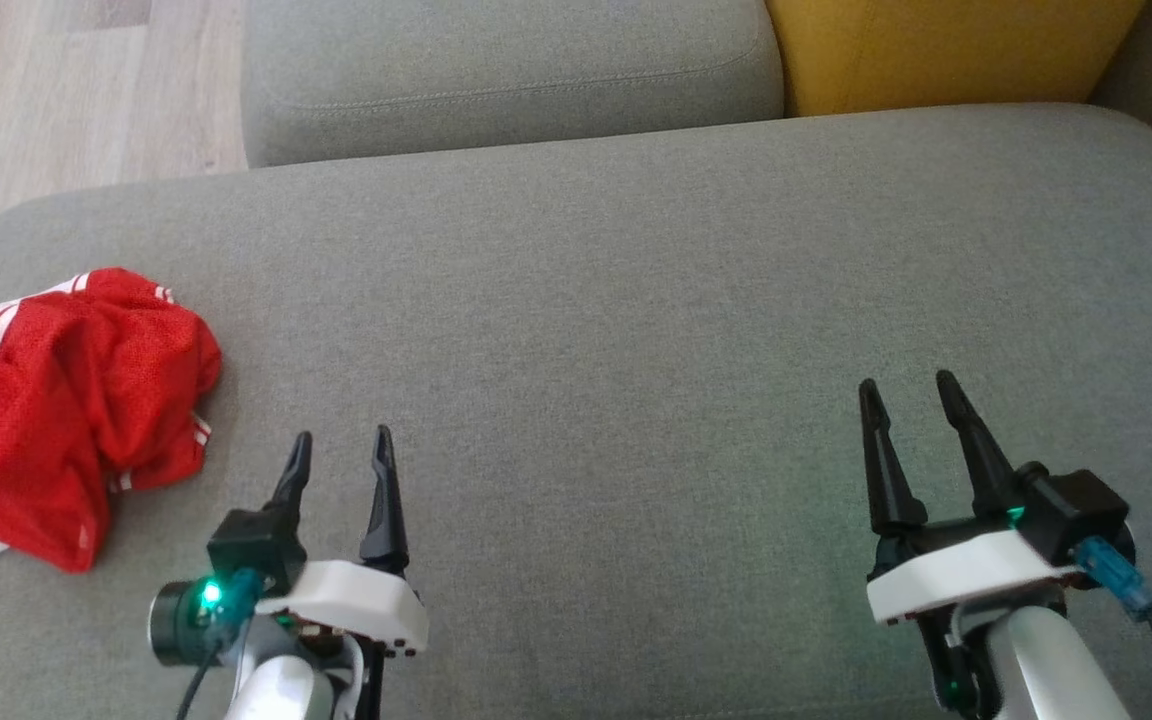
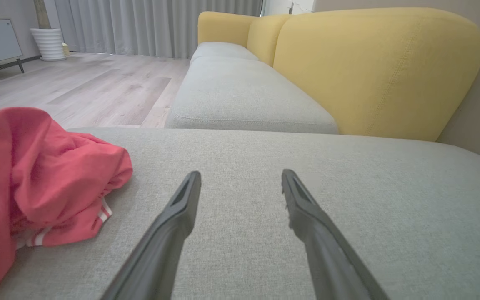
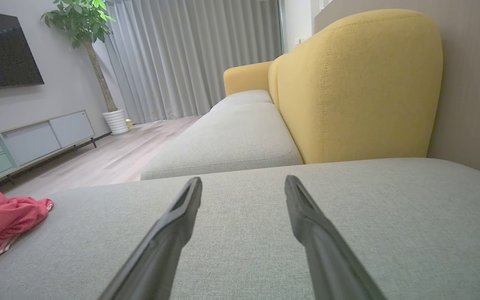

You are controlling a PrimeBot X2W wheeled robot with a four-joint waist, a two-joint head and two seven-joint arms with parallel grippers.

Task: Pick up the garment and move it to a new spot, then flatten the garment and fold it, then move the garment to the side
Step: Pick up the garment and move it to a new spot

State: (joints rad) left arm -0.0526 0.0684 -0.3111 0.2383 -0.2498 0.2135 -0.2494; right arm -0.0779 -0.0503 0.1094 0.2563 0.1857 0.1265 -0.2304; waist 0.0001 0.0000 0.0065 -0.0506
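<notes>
Nearest: left gripper (image 1: 343, 434), low in the head view, fingers spread apart with nothing between them, above bare grey seat cushion (image 1: 636, 300). The tips do not touch the fabric.

Garment (image 1: 56, 400): red mesh cloth with white stripes, crumpled in a heap at the left end of the same cushion, partly cut off by the frame edge. It lies just beside the left gripper on its outer side, clear of both fingers. Left wrist view agrees: the heap (image 2: 36, 166) sits left of the fingertips with a gap.

Right gripper (image 1: 907, 380): fingers likewise apart and empty, over the right part of the cushion, well apart from the garment (image 3: 2, 221).

Surroundings: second cushion (image 1: 506, 70), grey, beyond the first; yellow backrest (image 1: 936, 50) behind it; pale wooden floor (image 1: 36, 90) to the left. Right wrist view adds grey curtains (image 3: 194, 58), potted plant (image 3: 86, 25), low cabinet (image 3: 27, 141) and a dark screen (image 3: 2, 50) on the wall.
</notes>
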